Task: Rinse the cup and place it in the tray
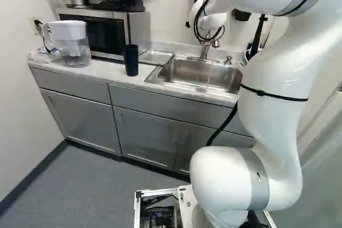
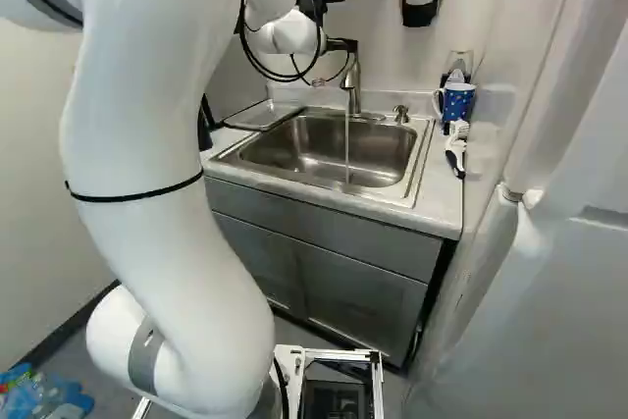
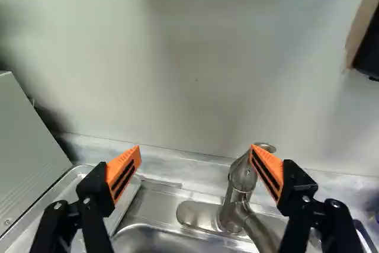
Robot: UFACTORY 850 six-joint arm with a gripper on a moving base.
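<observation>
Dark cup [image 1: 131,61] upright beside shallow tray [image 1: 157,57]

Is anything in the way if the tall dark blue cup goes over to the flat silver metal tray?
Nothing I can see. The cup is on the pale counter, close beside the tray.

The sink [image 2: 420,154] is recessed in the countertop [image 1: 113,72], with the faucet [image 2: 353,85] behind its basin. The tray [image 1: 156,57] lies left of the sink. Farther left sits the microwave [image 1: 104,37]; the tumbler [image 1: 131,60] stands before it. The mug [image 2: 457,102] stands right of the sink.
</observation>
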